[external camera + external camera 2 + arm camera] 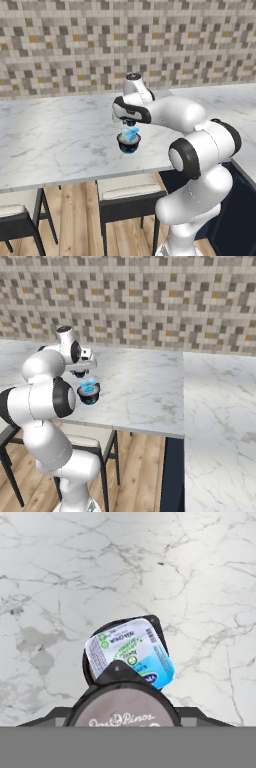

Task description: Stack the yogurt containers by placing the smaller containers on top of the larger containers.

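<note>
Left base view gives me the gripper (pixel 129 125) poised over the wide dark round tub (pixel 129 145) on the white marble counter (pixel 60 135). My small light-blue boxy container (pixel 131 649) lies tilted on that tub. I cannot tell the jaws' spread.

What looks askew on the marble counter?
The small light-blue boxy container lies crooked on the wide dark round tub, with one corner overhanging the rim. Nothing looks spilled or damaged.

Flanking base views; close downward hand view
</note>
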